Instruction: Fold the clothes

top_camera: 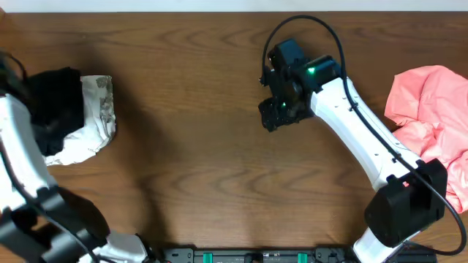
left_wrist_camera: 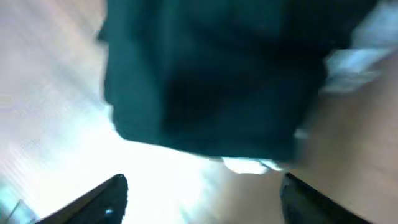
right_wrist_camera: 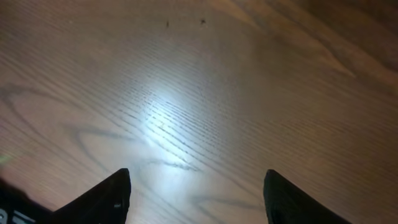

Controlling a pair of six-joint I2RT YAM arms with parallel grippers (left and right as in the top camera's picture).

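black T-shirt (top_camera: 57, 102): far left of surface (top_camera: 190, 146), atop white-grey garment (top_camera: 99, 109), blurred in left wrist view | salmon-pink garment (top_camera: 431, 117): cut off at right edge | left end effector (left_wrist_camera: 203, 183): fingers apart | right end effector (right_wrist_camera: 197, 174): fingers apart over wood

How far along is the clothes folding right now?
Partly done, apparently: a black garment sits compactly on the white-grey patterned garment at the left edge. In hand: nothing; the right gripper is open over bare table, the left gripper open near the black garment. Left: the salmon-pink garment lies crumpled at right.
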